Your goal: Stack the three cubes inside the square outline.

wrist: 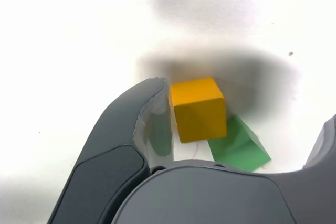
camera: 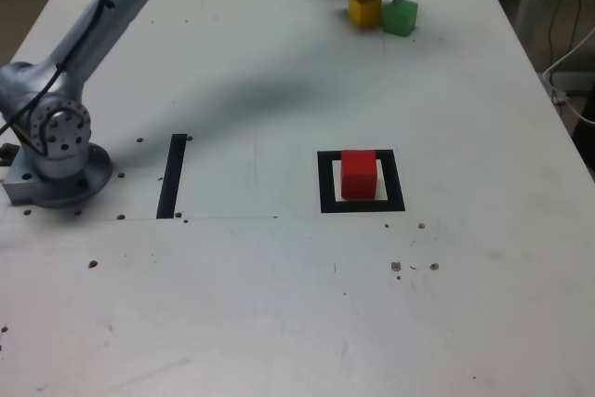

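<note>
Cubes, three, small, solid-coloured, for stacking. Exterior view: red matte cube (camera: 359, 175), within the square black tape outline (camera: 327, 183) on its white centre, presumably the base, the frame fixing where the stack stands. Yellow-orange cube (camera: 365, 9) and green cube (camera: 401, 18), side by side near the far edge of the smooth, dark-flecked white desk (camera: 232, 304), both awaiting transfer. Straight black tape strip (camera: 172, 176), apart from the outline, between it and the arm's rounded grey base (camera: 63, 169). Grey arm (camera: 116, 20), extended over the desk towards the far pair.

Wrist view: fingers (wrist: 251, 124), dark grey, curved, with pale inner faces; spread wide, gripping nothing. Yellow-orange cube, flat-faced and crisp-edged, close beside one finger; green cube, turned at an angle, just beside it. Width of opening probably meant to admit one cube; centring over a single cube seems needed, lest the neighbour be caught or pushed.
</note>
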You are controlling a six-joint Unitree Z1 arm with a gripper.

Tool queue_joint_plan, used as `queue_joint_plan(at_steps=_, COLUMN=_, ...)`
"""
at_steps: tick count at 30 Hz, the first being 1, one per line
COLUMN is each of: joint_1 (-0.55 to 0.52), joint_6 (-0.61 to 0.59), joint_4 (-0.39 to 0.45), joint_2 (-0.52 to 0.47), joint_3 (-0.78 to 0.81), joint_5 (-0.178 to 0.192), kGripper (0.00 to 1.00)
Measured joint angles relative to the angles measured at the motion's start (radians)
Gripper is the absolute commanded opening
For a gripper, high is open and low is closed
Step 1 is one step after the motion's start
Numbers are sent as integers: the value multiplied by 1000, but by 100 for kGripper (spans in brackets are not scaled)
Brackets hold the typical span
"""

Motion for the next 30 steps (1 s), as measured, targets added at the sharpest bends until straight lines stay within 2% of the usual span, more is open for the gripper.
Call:
queue_joint_plan(at_steps=12, joint_1=4, joint_6=6, joint_4=19, joint_2=36, joint_3=4, joint_5=-20, kGripper=97)
queue_joint_plan(at_steps=18, joint_1=4, joint_6=6, joint_4=20, joint_2=49, joint_3=17, joint_5=-42, kGripper=92)
queue_joint_plan(at_steps=24, joint_1=4, joint_6=-3, joint_4=20, joint_2=53, joint_3=34, joint_5=-50, kGripper=76)
queue_joint_plan(at_steps=30, joint_1=4, joint_6=-14, joint_4=20, joint_2=52, joint_3=37, joint_5=-50, kGripper=44)
